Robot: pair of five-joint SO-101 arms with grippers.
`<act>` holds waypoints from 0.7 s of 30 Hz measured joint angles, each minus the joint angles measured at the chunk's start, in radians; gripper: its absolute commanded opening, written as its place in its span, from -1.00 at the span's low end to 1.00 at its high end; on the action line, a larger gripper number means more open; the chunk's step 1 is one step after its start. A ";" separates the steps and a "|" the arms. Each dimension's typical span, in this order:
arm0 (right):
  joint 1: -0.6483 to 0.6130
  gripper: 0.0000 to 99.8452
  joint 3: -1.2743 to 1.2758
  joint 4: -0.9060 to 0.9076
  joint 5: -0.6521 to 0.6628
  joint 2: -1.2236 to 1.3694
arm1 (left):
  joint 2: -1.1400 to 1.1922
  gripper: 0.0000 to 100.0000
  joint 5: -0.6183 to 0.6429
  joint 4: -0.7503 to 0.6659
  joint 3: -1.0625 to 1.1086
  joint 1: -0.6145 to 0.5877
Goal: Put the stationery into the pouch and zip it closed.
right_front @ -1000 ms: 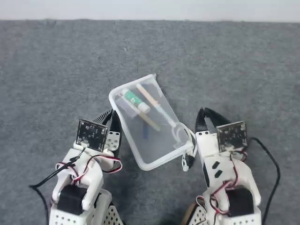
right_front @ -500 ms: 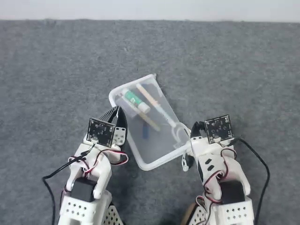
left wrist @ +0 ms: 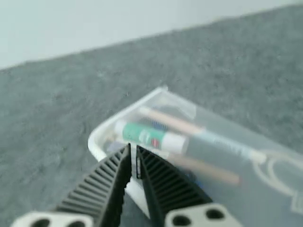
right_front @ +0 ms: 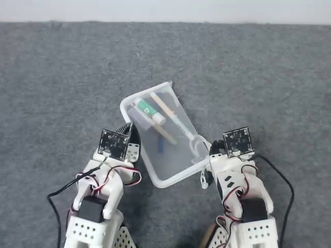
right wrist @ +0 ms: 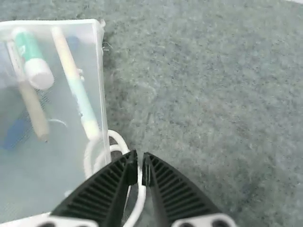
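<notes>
Since every piece of stationery we can find lies inside the pouch (right_front: 173, 157), we judge the filling done and the zipping over. The pouch lies flat on the grey table (right_front: 258, 77), between the two arms. The left gripper (left wrist: 133, 150) sits at the pouch's rim on its own side, jaws drawn almost together with only a slit between them; we cannot tell whether it pinches the rim. The right gripper (right wrist: 138, 156) is just as narrow and sits right at the white cord loop (right wrist: 102, 151) on the pouch's near corner. Cord shows through the slit, but we cannot say it is caught.

We take the loop for the zip pull, though how far the zip is drawn is not clear to see. The next move, as we judge it, calls for both grippers to draw back from the pouch and leave it lying as it is.

Counting, we find:
- one pouch
- one cord loop
- one green glue stick (right_front: 149, 110)
- two long thin pens or pencils, one pale and teal (right wrist: 75, 90), one beige (right wrist: 31, 111)
- one small blue item (right_front: 160, 144), too blurred to name
- two grippers
</notes>
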 measured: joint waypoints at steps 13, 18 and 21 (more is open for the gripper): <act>0.020 -0.99 0.000 0.315 -0.044 0.000 | 0.000 -0.98 0.000 0.259 0.000 0.000; 0.020 -0.99 0.000 0.364 -0.153 0.000 | 0.000 -0.98 0.000 0.377 0.000 0.000; 0.020 -0.99 0.000 0.390 -0.161 0.000 | 0.000 -0.98 0.000 0.427 0.000 0.000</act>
